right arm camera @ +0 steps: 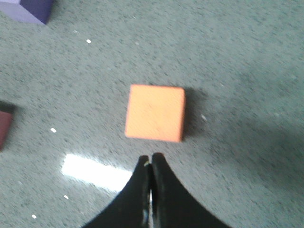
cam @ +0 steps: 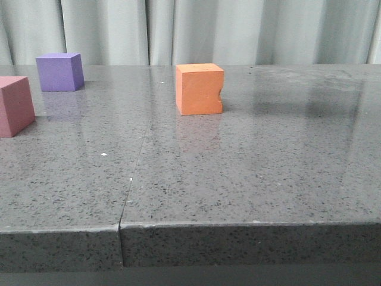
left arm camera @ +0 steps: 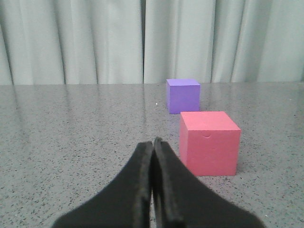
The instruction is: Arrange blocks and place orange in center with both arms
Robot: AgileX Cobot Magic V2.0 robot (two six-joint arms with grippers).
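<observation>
The orange cube [cam: 199,89], notched on its right edge, stands near the middle of the grey table. The purple cube [cam: 59,71] is at the far left and the pink cube [cam: 14,105] is at the left edge, nearer than the purple one. No gripper shows in the front view. My left gripper [left arm camera: 154,142] is shut and empty, low over the table, with the pink cube [left arm camera: 209,142] just ahead to one side and the purple cube [left arm camera: 183,95] beyond it. My right gripper [right arm camera: 151,157] is shut and empty, high above the orange cube [right arm camera: 155,113].
The grey speckled table [cam: 238,173] has a seam [cam: 128,196] running from its front edge toward the back. A pale curtain [cam: 190,30] hangs behind the table. In the right wrist view, corners of the purple cube [right arm camera: 28,9] and the pink cube [right arm camera: 4,124] show.
</observation>
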